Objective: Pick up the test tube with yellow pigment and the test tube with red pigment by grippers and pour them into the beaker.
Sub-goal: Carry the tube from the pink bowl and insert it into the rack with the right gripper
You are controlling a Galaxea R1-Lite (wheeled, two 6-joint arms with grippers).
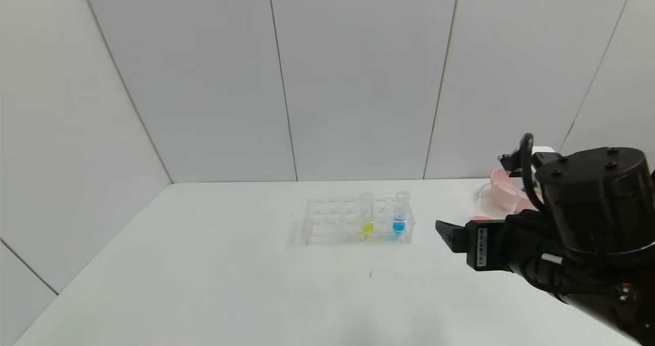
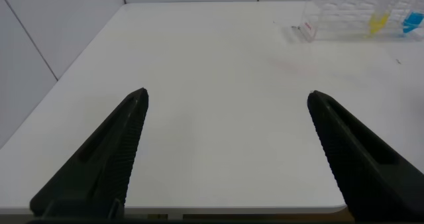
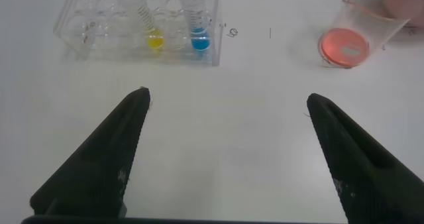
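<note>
The right gripper (image 3: 225, 158) hovers wide open and empty above the table (image 1: 204, 284), with the test tube with yellow pigment (image 3: 151, 32) standing farther off to its left in the clear rack (image 3: 86, 25), beside a blue-filled tube (image 3: 197, 32). The beaker (image 3: 351, 35), holding red liquid, stands far right by a pink bowl (image 1: 504, 185). The left gripper (image 2: 225, 151) is also spread open, holding nothing.

- A smooth white rectangular table (image 1: 204, 264) fills the lower view.
- Pale grey wall panels (image 1: 358, 69), split by thin dark seams, rise behind it and along its left side.
- Light is soft and even.
</note>
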